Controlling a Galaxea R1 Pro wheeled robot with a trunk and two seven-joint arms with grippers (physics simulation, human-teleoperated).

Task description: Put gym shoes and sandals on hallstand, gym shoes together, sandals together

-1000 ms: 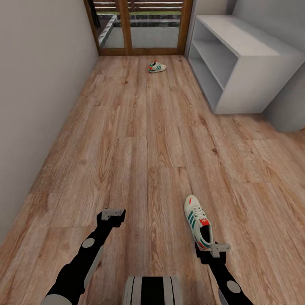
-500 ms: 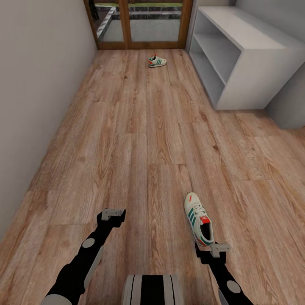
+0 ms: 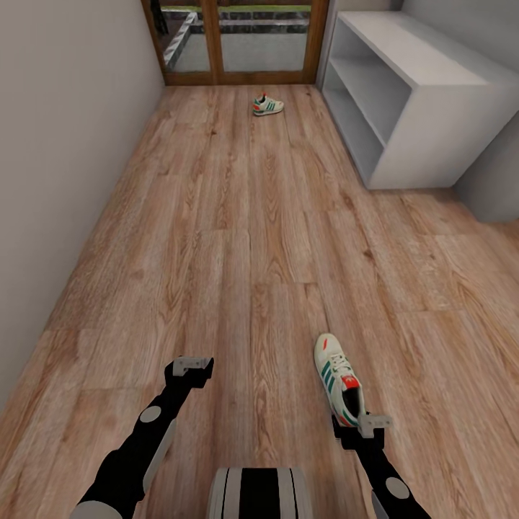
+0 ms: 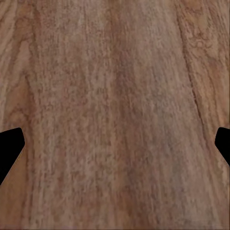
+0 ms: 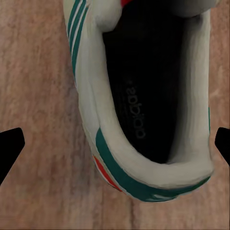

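Note:
One cream gym shoe (image 3: 337, 378) with green stripes lies on the wood-plank corridor floor (image 3: 238, 238), toe pointing away from me. My right gripper (image 3: 371, 424) hovers at its heel. In the right wrist view the shoe's heel opening (image 5: 148, 91) sits between the wide-apart fingertips (image 5: 10, 143), so that gripper (image 5: 115, 146) is open. The second gym shoe (image 3: 267, 105) lies far ahead near the glass door. My left gripper (image 3: 192, 364) is open over bare planks (image 4: 115, 96). The sandals are out of view.
A plain low white two-shelf hallstand (image 3: 432, 94) stands against the right wall, its open side facing the corridor. A wood-framed glass door (image 3: 238, 43) closes the far end. A grey wall (image 3: 65, 144) runs along the left.
The head view has shifted a little, so the far shoe, door and hallstand sit higher in the picture. Both arms and the near shoe have barely moved.

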